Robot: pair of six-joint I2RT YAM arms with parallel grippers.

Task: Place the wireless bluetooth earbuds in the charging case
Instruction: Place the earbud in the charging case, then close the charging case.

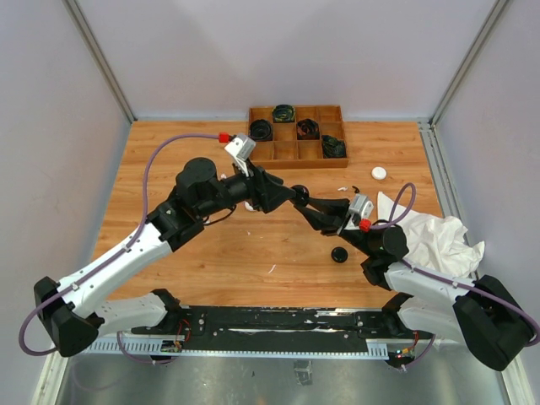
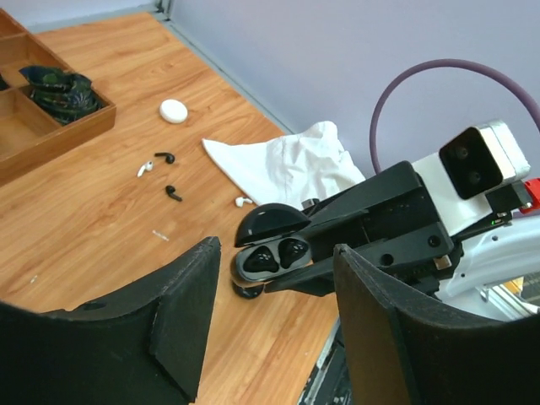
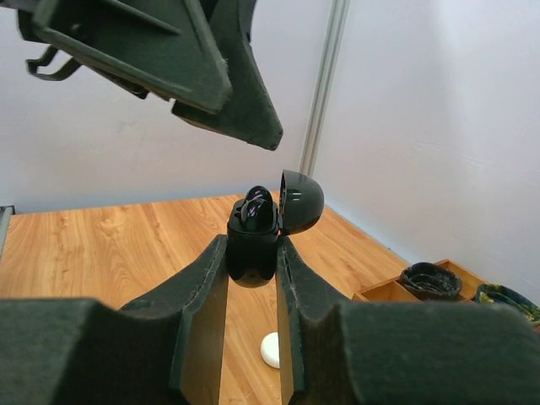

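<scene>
My right gripper (image 3: 253, 257) is shut on a black charging case (image 3: 253, 245) and holds it up above the table, lid (image 3: 301, 201) open. Two black earbuds (image 2: 278, 253) sit in its wells. My left gripper (image 2: 278, 283) is open and empty, just above and to the left of the case; its fingers (image 3: 228, 84) show at the top of the right wrist view. Both grippers meet at mid-table, the left (image 1: 289, 194) and the right (image 1: 316, 213). Loose earbuds lie on the wood: two black ones (image 2: 165, 156) (image 2: 173, 193) and two white ones (image 2: 143, 169) (image 2: 243, 201).
A second black case (image 1: 339, 255) lies on the table under the held one. A white case (image 1: 380, 172) lies at the right. A crumpled white cloth (image 1: 430, 236) is at the right edge. A wooden compartment tray (image 1: 297, 152) with coiled cables stands at the back.
</scene>
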